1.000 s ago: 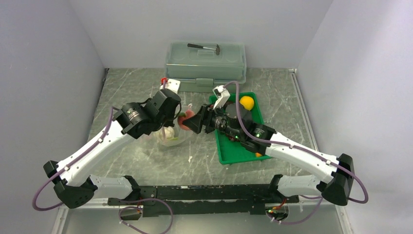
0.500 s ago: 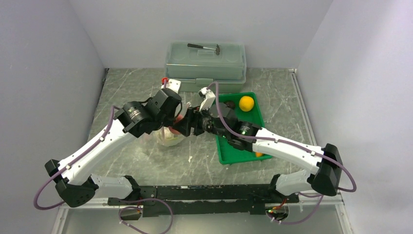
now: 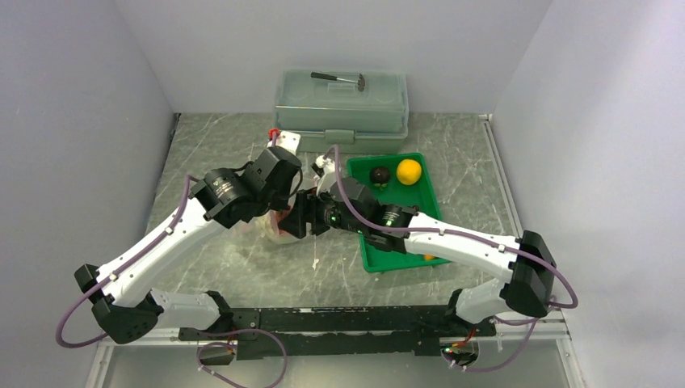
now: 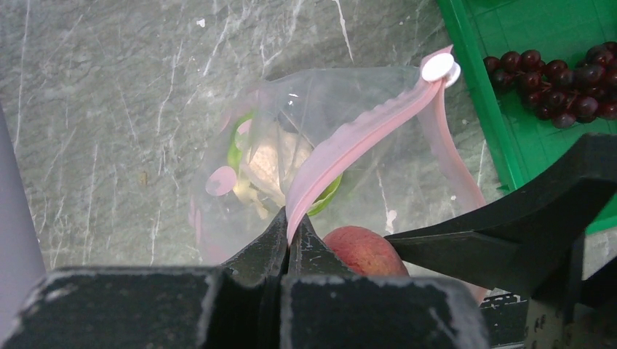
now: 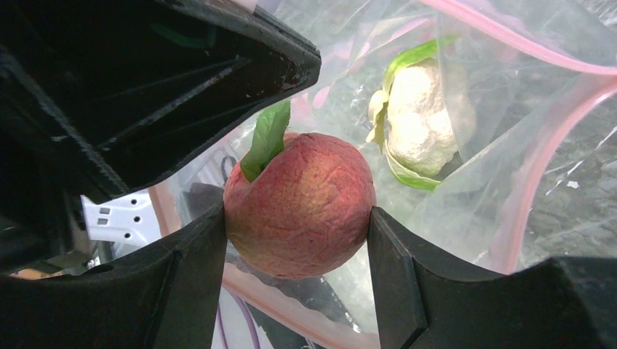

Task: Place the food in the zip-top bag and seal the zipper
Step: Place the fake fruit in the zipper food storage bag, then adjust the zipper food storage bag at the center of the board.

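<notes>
Glossy clear plastic bag (image 4: 342, 98), matt black fingers (image 5: 404, 291) (faintly scuffed), smooth marble-look tabletop (image 4: 109, 109).

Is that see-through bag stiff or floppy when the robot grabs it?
Probably floppy: the bag sags and wrinkles around the cauliflower, held up where the left tool pinches its pink zipper strip. It looks thin and light, so it would likely collapse if released.

Your left arm (image 3: 153, 242) reaches from lower left toward centre; the left gripper (image 4: 291, 243) is pinched closed on the pink zipper strip (image 4: 349, 142). Your right arm (image 3: 460, 240) stretches leftward from lower right; the right gripper (image 5: 298, 218) clamps a peach (image 5: 302, 196) between both fingers.
</notes>
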You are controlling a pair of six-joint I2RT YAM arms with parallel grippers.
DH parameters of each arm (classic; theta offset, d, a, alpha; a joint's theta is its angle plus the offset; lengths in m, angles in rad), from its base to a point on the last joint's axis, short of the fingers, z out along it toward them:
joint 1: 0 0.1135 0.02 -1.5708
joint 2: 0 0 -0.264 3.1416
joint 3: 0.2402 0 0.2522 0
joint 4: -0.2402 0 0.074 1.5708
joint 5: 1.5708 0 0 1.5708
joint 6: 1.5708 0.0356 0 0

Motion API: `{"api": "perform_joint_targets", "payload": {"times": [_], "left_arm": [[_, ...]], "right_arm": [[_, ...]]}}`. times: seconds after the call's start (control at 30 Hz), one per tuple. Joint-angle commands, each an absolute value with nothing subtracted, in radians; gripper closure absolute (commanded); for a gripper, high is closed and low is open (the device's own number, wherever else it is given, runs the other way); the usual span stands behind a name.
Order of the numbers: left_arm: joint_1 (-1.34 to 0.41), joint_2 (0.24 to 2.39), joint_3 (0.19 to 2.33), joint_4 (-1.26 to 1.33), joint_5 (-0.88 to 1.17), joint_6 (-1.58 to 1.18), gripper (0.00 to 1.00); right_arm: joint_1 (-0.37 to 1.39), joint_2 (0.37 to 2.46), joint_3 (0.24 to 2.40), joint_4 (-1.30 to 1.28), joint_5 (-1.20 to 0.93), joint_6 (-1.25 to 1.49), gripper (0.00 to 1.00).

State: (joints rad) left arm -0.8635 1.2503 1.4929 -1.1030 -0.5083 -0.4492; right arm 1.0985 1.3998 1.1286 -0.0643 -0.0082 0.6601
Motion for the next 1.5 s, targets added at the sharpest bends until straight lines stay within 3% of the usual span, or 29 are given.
{"api": "perform_joint_targets", "payload": {"times": [0.0, 0.2, 0.37, 0.47, 0.73, 1.07, 1.47], "left_arm": [[-0.865, 1.243, 1.522, -1.070, -0.504, -0.456, 1.00], [-0.865, 1.240, 1.520, -1.069, -0.505, -0.454, 1.00], [-0.864, 1.236, 1.515, -1.069, -0.506, -0.454, 1.00], [-0.865, 1.232, 1.513, -1.065, -0.504, -0.456, 1.00], [-0.865, 1.227, 1.513, -1.071, -0.509, -0.456, 1.00], [-0.865, 1.106, 1.441, -0.986, -0.532, -0.433, 1.00], [-0.862, 1.166, 1.578, -0.970, -0.635, -0.393, 1.00]], "right_arm": [[1.108, 1.420, 1.178, -0.027, -0.057, 0.641, 0.43], [1.114, 1.423, 1.173, -0.012, -0.070, 0.635, 0.20], [1.114, 1.411, 1.159, -0.006, -0.064, 0.633, 0.13], [1.114, 1.406, 1.151, -0.005, -0.066, 0.633, 0.01], [1.113, 1.363, 1.129, -0.026, -0.035, 0.617, 0.00], [1.114, 1.173, 1.065, -0.140, 0.149, 0.564, 0.00], [1.114, 0.920, 1.008, -0.249, 0.340, 0.532, 0.00]]}}
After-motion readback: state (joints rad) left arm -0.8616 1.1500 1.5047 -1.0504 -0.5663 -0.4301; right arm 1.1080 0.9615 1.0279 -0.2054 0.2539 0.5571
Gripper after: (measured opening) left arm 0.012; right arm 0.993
